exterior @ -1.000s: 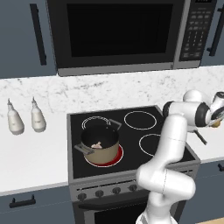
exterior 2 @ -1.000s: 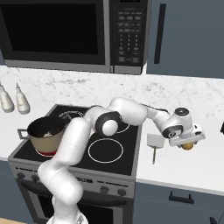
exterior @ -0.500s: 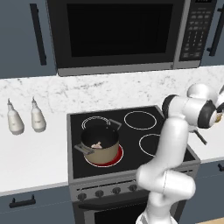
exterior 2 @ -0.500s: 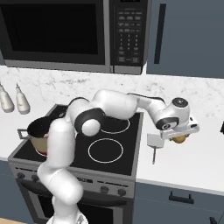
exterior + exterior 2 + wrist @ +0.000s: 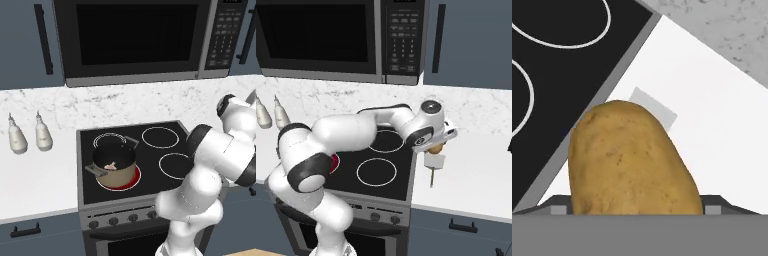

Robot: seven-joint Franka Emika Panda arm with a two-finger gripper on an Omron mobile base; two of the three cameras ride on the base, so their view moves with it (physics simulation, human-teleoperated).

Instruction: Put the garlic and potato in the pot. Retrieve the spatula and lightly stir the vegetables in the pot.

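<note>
The golden-brown potato [image 5: 438, 149] hangs just above the white counter by the stove's right edge, and my gripper [image 5: 435, 146] is shut on it. In the hand view the potato [image 5: 632, 160] looms large and sits between the fingertips. Under it lies the spatula [image 5: 434, 161], pale blade toward the wall, thin dark handle pointing to the counter's front; its blade [image 5: 657, 107] peeks out behind the potato. The tan pot [image 5: 120, 172] stands on the glowing front-left burner with the pale garlic [image 5: 111, 165] inside. In the right base view my arm hides the pot.
Two white bottles [image 5: 16, 140] [image 5: 43, 137] stand on the left counter near the wall. A microwave [image 5: 135, 37] hangs low over the stove [image 5: 165, 137]. White counter [image 5: 476, 170] stretches to the right of the stove.
The hand has carried the potato leftward, from over the right counter to the stove's right edge above the spatula. Pot, garlic and spatula have stayed put.
</note>
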